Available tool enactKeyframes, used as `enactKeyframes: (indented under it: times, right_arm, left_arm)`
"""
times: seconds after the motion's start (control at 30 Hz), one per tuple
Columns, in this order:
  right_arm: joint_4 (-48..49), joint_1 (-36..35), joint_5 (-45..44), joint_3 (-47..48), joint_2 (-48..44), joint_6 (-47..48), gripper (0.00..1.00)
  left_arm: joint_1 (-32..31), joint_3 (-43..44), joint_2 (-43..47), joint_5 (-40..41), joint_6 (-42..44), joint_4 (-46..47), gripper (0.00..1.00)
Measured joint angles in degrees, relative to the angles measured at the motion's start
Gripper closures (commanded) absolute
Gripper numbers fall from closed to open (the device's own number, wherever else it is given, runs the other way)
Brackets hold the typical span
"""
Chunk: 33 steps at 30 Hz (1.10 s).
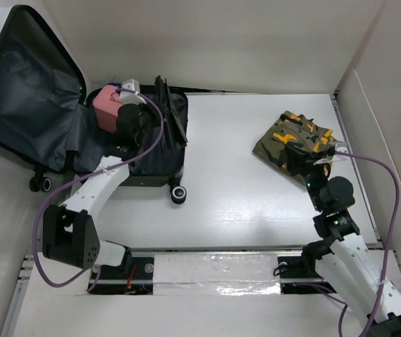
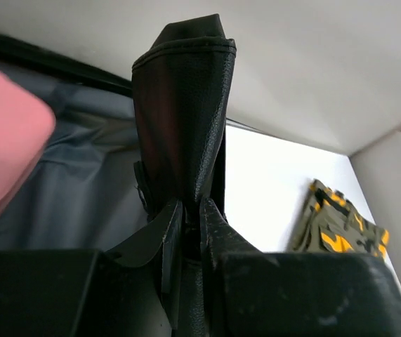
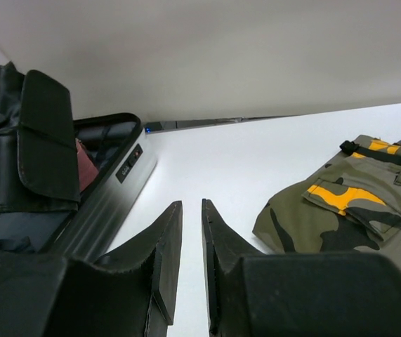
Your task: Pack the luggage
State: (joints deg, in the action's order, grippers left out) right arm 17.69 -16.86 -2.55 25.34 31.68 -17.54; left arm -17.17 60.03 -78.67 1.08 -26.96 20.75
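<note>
The luggage [image 1: 154, 168] lies open at the table's left, its lid [image 1: 24, 98] leaning back and showing dark grey lining [image 2: 81, 203]. A pink case [image 1: 105, 109] sits in the base. My left gripper [image 1: 154, 121] is over the base, shut on a flat black leather pouch [image 2: 182, 105] that stands upright, also seen as the black pouch [image 1: 170, 112] from above. A camouflage garment [image 1: 295, 137] with yellow patches lies at the right. My right gripper [image 3: 192, 203] hovers over the garment [image 3: 347, 210], jaws a narrow gap apart with nothing between them.
White walls enclose the table at the back and right. The luggage's silver side [image 3: 109, 203] faces the middle of the table and its wheels face the front. A purple cable [image 1: 390, 182] loops off the right arm.
</note>
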Motion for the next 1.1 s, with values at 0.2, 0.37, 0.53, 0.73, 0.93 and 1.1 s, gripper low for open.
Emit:
enactKeyframes:
  times: [0.2, 0.37, 0.53, 0.73, 0.93, 1.1]
  right_arm:
    - [0.9, -0.6, 0.9, 0.0, 2.5, 0.0, 0.76]
    - [1.2, -0.9, 1.4, 0.0, 3.4, 0.0, 0.76]
    - [1.9, -1.0, 1.5, 0.0, 4.2, 0.0, 0.76]
    - [2.3, -1.2, 2.1, 0.0, 5.2, 0.0, 0.75]
    - [2.5, -1.2, 3.2, 0.0, 5.6, 0.1, 0.75]
    - [2.5, -1.2, 3.4, 0.0, 5.5, 0.1, 0.75]
  left_arm:
    - [-0.4, -0.9, 1.1, 5.0, -0.3, -1.4, 1.0]
    - [-0.2, 0.7, -1.9, 7.4, 0.2, -1.7, 1.0]
    - [0.9, 2.0, -2.6, 6.5, 0.8, -3.6, 1.0]
    - [1.1, 7.1, -2.6, 3.5, 2.4, -8.7, 1.0]
    - [1.2, 12.3, -3.3, 3.1, 4.1, -13.4, 1.0]
    - [0.3, 14.1, -5.3, 7.8, 4.9, -18.0, 1.0]
